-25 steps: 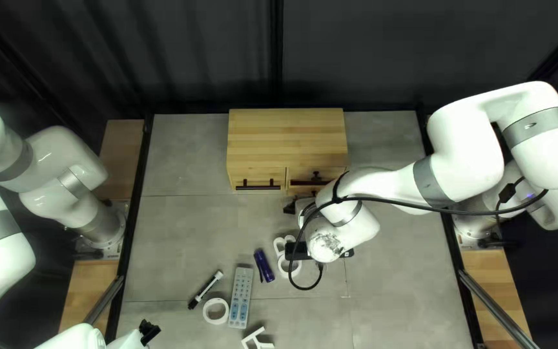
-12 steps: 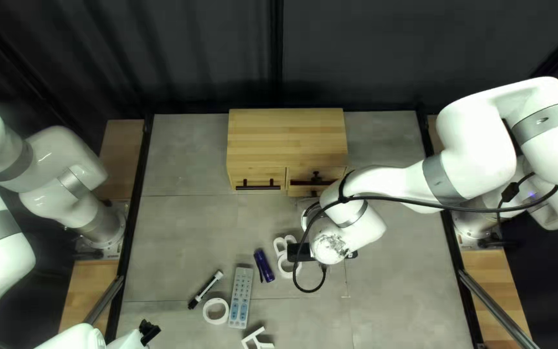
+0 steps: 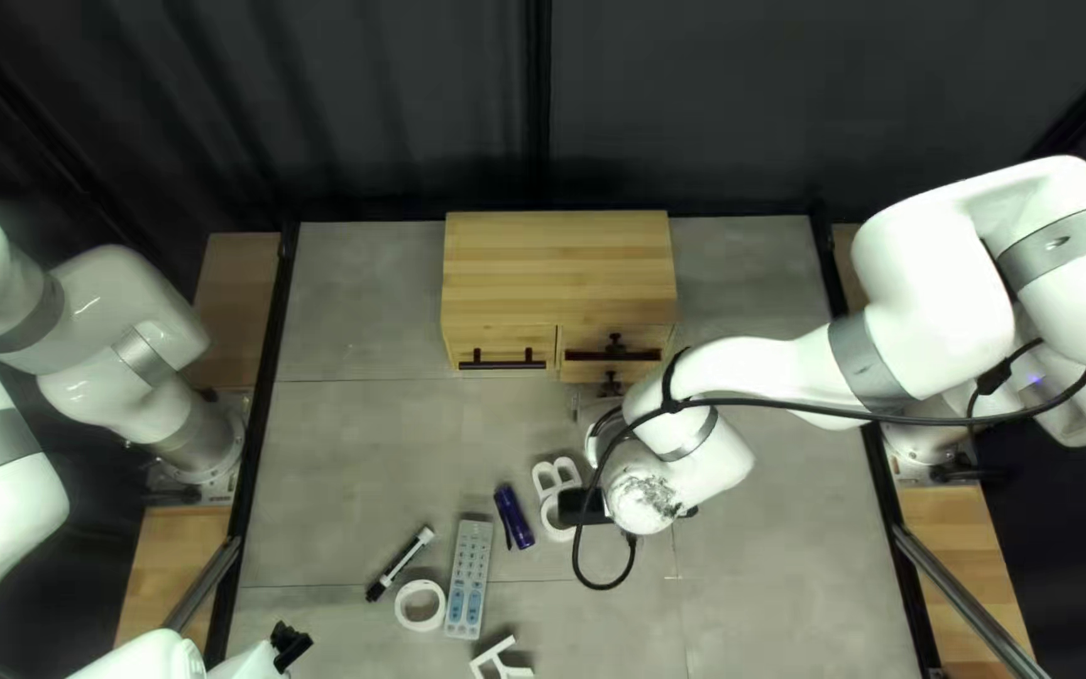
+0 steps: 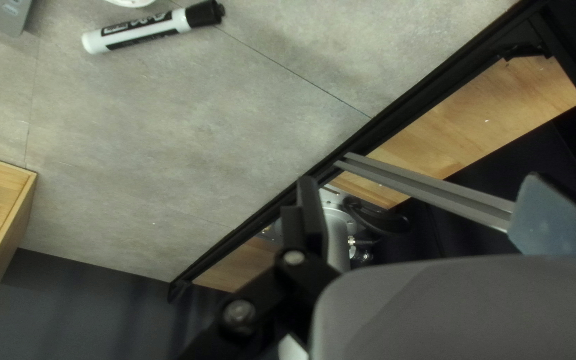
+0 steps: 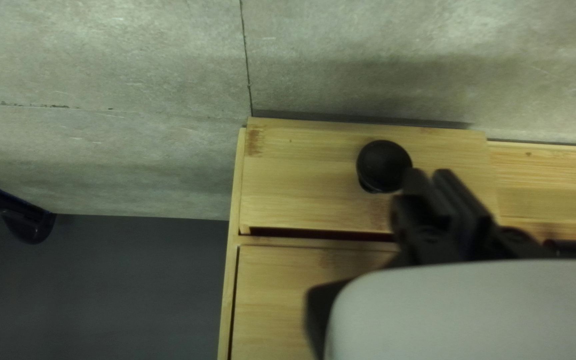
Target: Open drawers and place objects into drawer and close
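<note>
A wooden cabinet point(image 3: 558, 270) stands at the table's far edge, its lower right drawer point(image 3: 591, 372) slightly open. My right gripper point(image 3: 611, 387) is at that drawer's front, largely covered by its arm. In the right wrist view, my right gripper point(image 5: 433, 179) has its fingers together, beside the round black knob point(image 5: 384, 165) on the drawer point(image 5: 301, 180). My left gripper point(image 3: 293, 644) is at the bottom left of the top left view. In the left wrist view, my left gripper point(image 4: 428, 210) stands wide open and empty, with a marker point(image 4: 141, 28) well ahead of it.
On the table point(image 3: 367, 453) lie a remote point(image 3: 469, 579), a white ring point(image 3: 420, 625), a purple object point(image 3: 514, 517), white figure-shaped pieces point(image 3: 556, 479) and another white piece point(image 3: 502, 664). A rail point(image 3: 201, 585) runs beside the left edge. My right forearm spans the table's right side.
My right arm's wrist has shifted a little rightward and toward the near edge. A black part at the lower right drawer's front now shows. My left arm stayed still.
</note>
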Controlling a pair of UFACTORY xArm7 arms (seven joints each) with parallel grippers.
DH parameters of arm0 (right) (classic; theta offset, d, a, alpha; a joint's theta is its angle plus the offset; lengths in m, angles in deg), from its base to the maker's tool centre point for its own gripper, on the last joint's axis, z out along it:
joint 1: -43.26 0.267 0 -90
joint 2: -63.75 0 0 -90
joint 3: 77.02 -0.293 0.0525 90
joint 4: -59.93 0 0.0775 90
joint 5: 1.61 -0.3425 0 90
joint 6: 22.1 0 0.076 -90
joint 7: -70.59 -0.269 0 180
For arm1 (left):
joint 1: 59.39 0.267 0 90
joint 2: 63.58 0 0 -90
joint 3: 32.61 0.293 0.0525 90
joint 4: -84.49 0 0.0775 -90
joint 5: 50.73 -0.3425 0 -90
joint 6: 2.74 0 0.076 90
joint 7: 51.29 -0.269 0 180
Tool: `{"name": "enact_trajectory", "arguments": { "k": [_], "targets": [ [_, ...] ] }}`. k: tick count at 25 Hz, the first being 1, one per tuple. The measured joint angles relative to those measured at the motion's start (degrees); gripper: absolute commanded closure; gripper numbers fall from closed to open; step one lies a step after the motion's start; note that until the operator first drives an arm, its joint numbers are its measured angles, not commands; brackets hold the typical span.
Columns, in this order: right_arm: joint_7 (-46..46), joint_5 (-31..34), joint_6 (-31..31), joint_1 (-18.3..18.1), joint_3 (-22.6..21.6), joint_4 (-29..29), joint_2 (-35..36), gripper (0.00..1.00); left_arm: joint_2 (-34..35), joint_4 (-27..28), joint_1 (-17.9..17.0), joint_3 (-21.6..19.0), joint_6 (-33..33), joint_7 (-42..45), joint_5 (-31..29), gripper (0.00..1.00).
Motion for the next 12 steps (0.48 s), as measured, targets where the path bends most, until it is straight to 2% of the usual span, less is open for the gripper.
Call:
{"name": "enact_trajectory", "arguments": {
  "k": [12],
  "targets": [
    [-0.57,0.53,2.32,-1.45,0.92,0.45,2.39,0.00,0.00,0.00,0.00,0.00,0.00,0.00,0.00,0.00]
  ]
}}
